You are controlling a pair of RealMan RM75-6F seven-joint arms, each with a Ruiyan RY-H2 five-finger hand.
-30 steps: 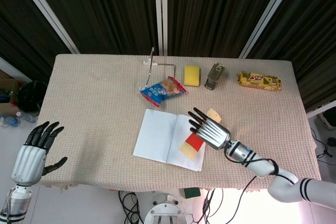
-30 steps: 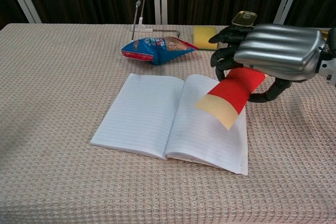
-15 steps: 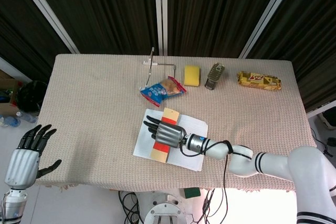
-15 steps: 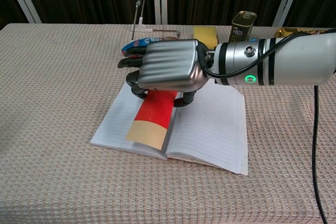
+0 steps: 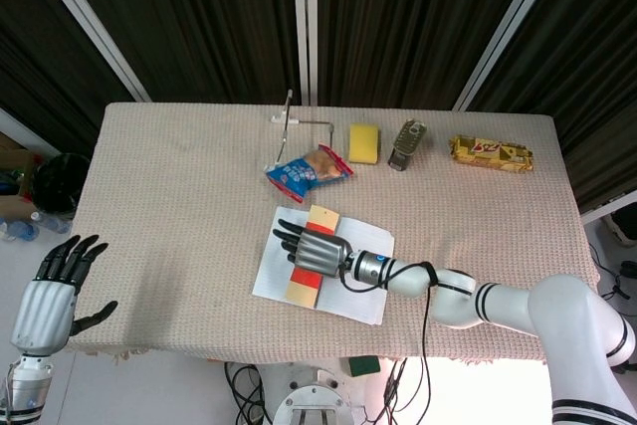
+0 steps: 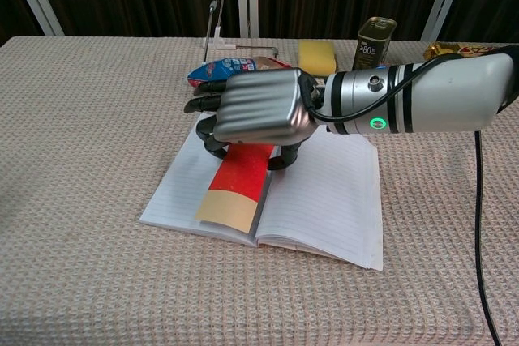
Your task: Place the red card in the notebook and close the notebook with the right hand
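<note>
Reaching across from the right edge of the table point(image 5: 179, 166), the right hand point(image 6: 255, 109) sits palm-down over the left page of the open notebook point(image 6: 324, 200), its dark fingers point(image 6: 204, 95) curled around the red card point(image 6: 242, 176), which it holds flat along the page beside the spine with the yellow end toward the near edge. Off the table's left side, the left hand point(image 5: 48, 291) points forward with fingers spread, holding nothing. Behind the notebook lie a blue snack bag point(image 5: 309, 171) and a yellow sponge point(image 5: 364, 143).
</note>
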